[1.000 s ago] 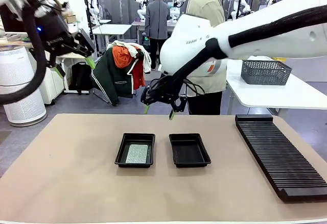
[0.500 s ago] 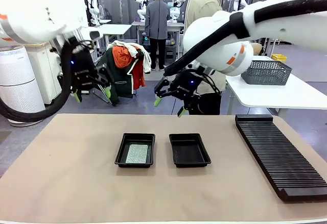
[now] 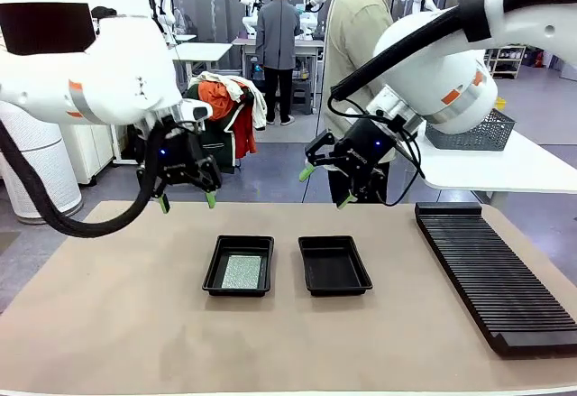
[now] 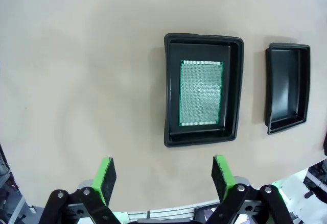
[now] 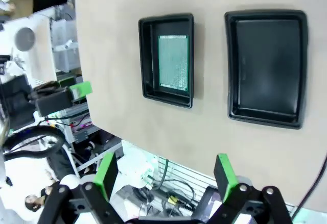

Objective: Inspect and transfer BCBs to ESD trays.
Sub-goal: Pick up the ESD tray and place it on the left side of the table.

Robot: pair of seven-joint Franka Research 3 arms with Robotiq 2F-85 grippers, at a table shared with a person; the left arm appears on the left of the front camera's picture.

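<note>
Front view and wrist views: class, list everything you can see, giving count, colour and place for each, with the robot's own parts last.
left ESD tray: one, black, mid-table.
right ESD tray: one, black, empty, beside it.
BCB: one, green, flat in the left ESD tray.
rack: one, black, ribbed, table's right side.
table: one, tan top.
mesh basket: one, grey, on the side table, white.
person: one, beige top, far side.
left gripper: one, black, green pads, open, above the table's far left.
right gripper: one, same colours, open, above the far edge.
</note>
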